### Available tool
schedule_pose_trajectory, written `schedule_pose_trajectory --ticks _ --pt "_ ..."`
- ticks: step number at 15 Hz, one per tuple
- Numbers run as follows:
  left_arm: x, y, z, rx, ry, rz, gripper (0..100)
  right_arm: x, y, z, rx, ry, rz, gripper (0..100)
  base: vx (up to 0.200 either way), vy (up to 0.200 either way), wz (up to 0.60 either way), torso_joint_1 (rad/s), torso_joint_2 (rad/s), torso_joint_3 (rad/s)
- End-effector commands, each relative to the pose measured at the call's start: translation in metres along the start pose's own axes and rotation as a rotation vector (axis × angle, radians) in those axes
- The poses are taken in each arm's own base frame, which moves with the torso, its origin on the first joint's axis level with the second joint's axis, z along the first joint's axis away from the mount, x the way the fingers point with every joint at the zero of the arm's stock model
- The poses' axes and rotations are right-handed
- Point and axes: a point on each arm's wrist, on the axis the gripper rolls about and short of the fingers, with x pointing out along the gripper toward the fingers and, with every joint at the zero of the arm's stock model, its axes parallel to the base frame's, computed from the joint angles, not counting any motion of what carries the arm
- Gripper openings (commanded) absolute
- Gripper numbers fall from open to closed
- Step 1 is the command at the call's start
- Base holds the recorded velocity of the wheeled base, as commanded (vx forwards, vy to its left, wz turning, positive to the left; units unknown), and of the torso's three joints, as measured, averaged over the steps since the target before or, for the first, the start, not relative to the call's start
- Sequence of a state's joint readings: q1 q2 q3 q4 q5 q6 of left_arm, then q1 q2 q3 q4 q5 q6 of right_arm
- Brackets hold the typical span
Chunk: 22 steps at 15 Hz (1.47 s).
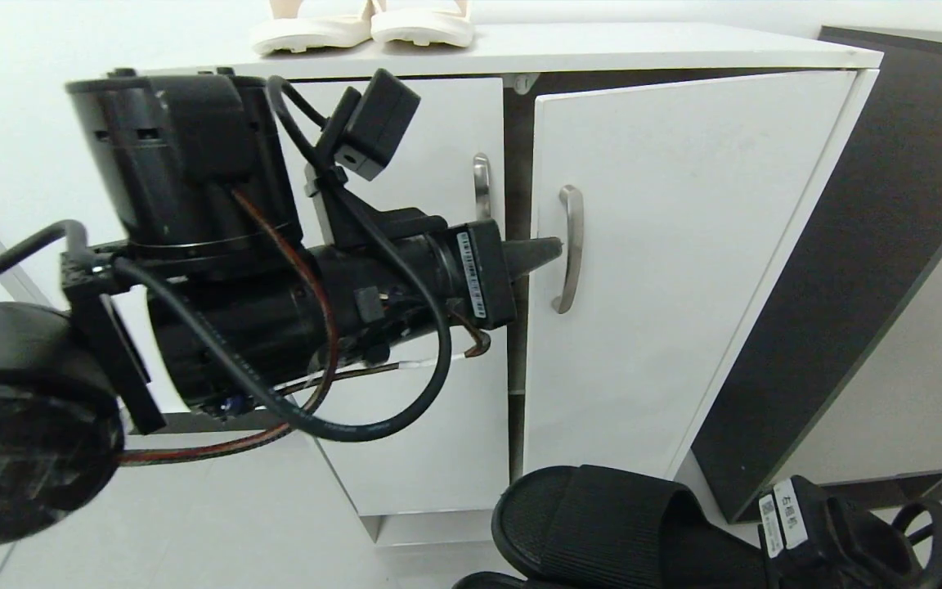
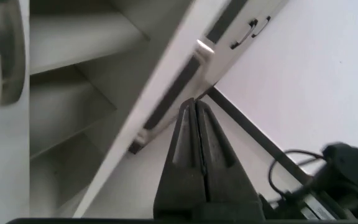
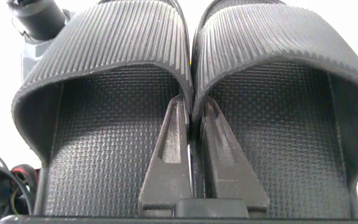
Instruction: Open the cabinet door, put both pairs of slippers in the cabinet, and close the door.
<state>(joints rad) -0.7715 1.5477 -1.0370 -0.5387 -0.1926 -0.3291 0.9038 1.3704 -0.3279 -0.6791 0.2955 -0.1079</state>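
The white cabinet (image 1: 667, 57) has two doors. Its right door (image 1: 684, 262) stands slightly ajar, leaving a dark gap beside the left door (image 1: 430, 131). My left gripper (image 1: 551, 245) is shut and empty, with its tip at that gap just beside the right door's metal handle (image 1: 571, 245). In the left wrist view the shut fingers (image 2: 185, 149) point past the door edge, with shelves (image 2: 73, 37) visible inside. A white pair of slippers (image 1: 365, 29) lies on the cabinet top. My right gripper (image 3: 192, 102) is shut on the black pair of slippers (image 1: 602, 523), pinching their inner sides together low in front of the cabinet.
A dark grey panel (image 1: 888, 245) runs along the cabinet's right side. The left door carries its own metal handle (image 1: 481, 184). Pale floor (image 1: 234, 523) spreads below and left of the cabinet.
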Motion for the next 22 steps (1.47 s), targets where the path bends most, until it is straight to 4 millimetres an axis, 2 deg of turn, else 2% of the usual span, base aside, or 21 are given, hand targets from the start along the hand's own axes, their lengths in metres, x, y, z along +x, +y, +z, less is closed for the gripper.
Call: schedule_pose_trajectory --ticks 1,4,7,9,11,16,22 --pt "-0.026 -0.008 0.007 0.006 -0.032 -0.012 0 0.0 0.001 -0.002 -0.003 0.007 0.007 0 0.0 0.0 0.0 0.0 0.0 0.0" --pt "-0.029 0.002 0.01 -0.018 -0.04 0.017 0 0.0 0.003 -0.004 -0.004 0.012 0.036 0 0.0 0.0 0.0 0.0 0.0 0.0" --pt "-0.021 0.024 0.01 -0.045 -0.018 0.022 0 0.0 0.003 -0.005 -0.007 0.016 0.038 0 0.0 0.0 0.0 0.0 0.0 0.0" --pt "-0.003 0.041 0.01 -0.041 -0.042 0.047 0 0.0 0.003 -0.006 -0.006 0.02 0.04 0 0.0 0.0 0.0 0.0 0.0 0.0" --pt "0.011 0.046 0.008 -0.033 -0.066 0.043 0 0.0 0.003 -0.006 -0.006 0.02 0.042 0 0.0 0.0 0.0 0.0 0.0 0.0" --pt "0.031 0.046 0.015 -0.028 -0.081 0.015 0 0.001 0.003 -0.007 -0.005 0.024 0.042 0 0.0 0.0 0.0 0.0 0.0 0.0" --pt "0.036 0.04 0.015 -0.059 -0.081 -0.011 0 0.004 0.008 -0.009 -0.011 0.038 0.071 0 0.0 0.0 0.0 0.0 0.0 0.0"
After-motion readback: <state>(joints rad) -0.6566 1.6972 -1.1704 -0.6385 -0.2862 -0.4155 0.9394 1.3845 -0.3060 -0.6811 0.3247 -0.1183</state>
